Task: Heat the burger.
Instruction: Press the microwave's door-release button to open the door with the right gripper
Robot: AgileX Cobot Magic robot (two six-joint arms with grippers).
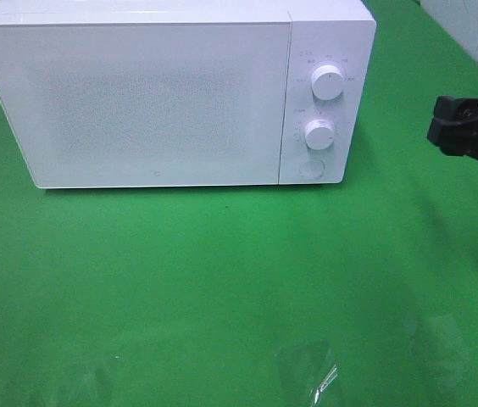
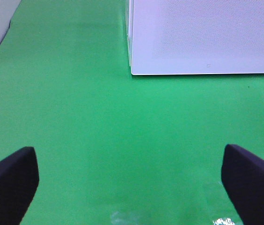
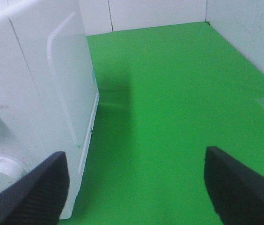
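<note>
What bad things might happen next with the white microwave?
1. The microwave door is shut and no burger shows, so it might run with nothing seen inside.
2. The right gripper hangs open right beside the dials; it might bump one.
3. The left gripper is open and holds nothing.

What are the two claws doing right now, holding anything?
Left gripper: open, holding nothing.
Right gripper: open, holding nothing, beside the microwave.
</note>
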